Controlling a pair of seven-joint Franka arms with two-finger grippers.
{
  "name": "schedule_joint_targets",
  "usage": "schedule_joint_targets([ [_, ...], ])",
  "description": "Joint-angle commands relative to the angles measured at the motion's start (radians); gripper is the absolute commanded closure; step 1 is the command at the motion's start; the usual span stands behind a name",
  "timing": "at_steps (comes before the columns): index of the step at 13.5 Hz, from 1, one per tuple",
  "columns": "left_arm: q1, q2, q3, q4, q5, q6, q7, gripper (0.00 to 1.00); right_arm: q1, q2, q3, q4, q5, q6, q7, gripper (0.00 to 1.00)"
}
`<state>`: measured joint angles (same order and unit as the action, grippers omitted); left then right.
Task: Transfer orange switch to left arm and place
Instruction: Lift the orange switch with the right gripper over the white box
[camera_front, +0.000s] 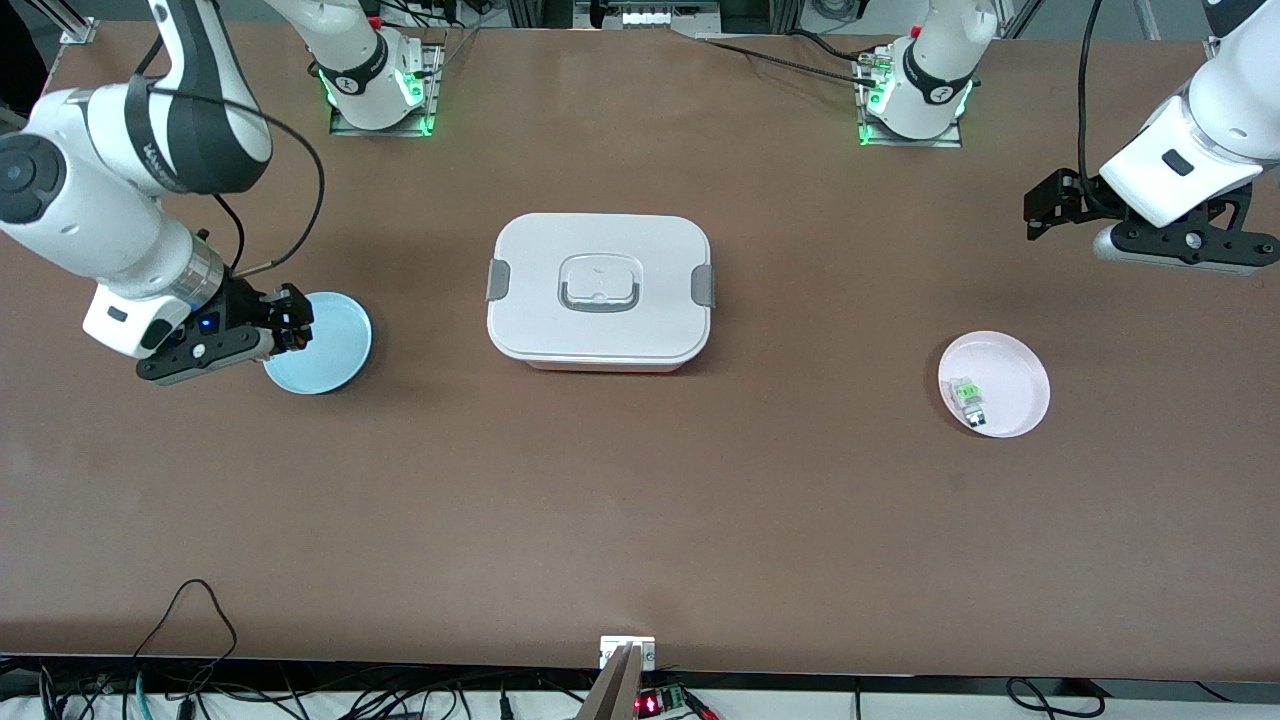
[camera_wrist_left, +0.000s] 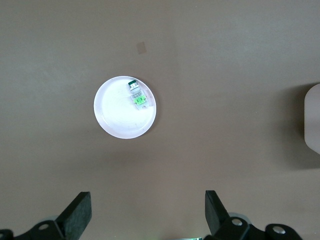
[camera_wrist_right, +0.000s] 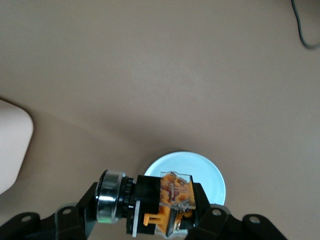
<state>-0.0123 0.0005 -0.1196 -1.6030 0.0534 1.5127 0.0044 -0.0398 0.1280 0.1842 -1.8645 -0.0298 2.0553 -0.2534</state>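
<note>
The orange switch (camera_wrist_right: 167, 205) is gripped by the right gripper (camera_front: 290, 318) over the blue plate (camera_front: 335, 355); the left gripper (camera_wrist_left: 145, 212) is held open, waiting, apart from the box (camera_front: 598, 290)

The right gripper (camera_wrist_right: 165, 210) clamps the orange switch (camera_wrist_right: 172, 202) — apparently above the blue plate (camera_wrist_right: 207, 170).
</note>
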Motion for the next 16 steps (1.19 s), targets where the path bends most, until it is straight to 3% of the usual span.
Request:
schedule_joint_targets([
  [1, 0.002, 0.016, 0.000, 0.035, -0.020, -0.019, -0.007, 0.00, -0.005, -0.011, 0.046, 0.056, 0.001, -0.018, -0.079, 0.70],
  [4, 0.003, 0.016, 0.000, 0.035, -0.021, -0.023, -0.006, 0.00, -0.005, -0.010, 0.092, 0.094, 0.028, 0.006, -0.161, 0.70],
  [8, 0.009, 0.015, 0.000, 0.037, -0.024, -0.063, -0.003, 0.00, -0.005, -0.005, 0.098, 0.102, 0.324, 0.060, -0.374, 0.70],
  [11, 0.014, 0.013, 0.009, 0.037, -0.088, -0.111, -0.007, 0.00, -0.005, -0.002, 0.100, 0.102, 0.366, 0.065, -0.525, 0.70],
  [14, 0.067, 0.018, 0.014, 0.037, -0.226, -0.163, 0.000, 0.00, -0.005, -0.001, 0.121, 0.097, 0.525, 0.089, -0.702, 0.70],
  [16, 0.072, 0.024, 0.014, 0.037, -0.251, -0.196, 0.002, 0.00, 0.001, 0.001, 0.124, 0.094, 0.624, 0.098, -0.808, 0.70],
])
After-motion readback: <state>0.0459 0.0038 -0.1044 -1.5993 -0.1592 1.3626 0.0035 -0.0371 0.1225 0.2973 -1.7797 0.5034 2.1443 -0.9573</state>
